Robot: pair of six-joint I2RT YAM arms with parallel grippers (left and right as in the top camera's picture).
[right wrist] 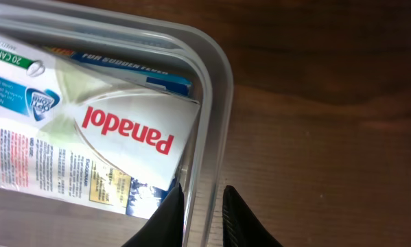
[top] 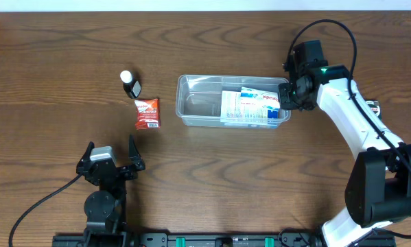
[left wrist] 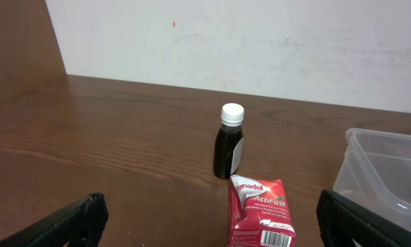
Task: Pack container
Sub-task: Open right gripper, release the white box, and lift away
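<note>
The clear plastic container [top: 191,103] lies mid-table with white and blue Panadol boxes [top: 250,106] in its right half. My right gripper [top: 288,95] is shut on the container's right rim [right wrist: 212,123], one finger inside the wall and one outside. A red Panadol ActiFast packet [top: 147,113] lies left of the container, and a small dark bottle with a white cap [top: 130,84] lies beyond it. In the left wrist view the packet [left wrist: 260,213] and the bottle [left wrist: 229,144] are ahead of my left gripper [left wrist: 208,223], which is open and empty. It sits near the front edge [top: 110,165].
A white wall [left wrist: 246,41] rises behind the table's far edge. Bare wood surrounds the container. The right arm [top: 356,123] reaches in from the front right.
</note>
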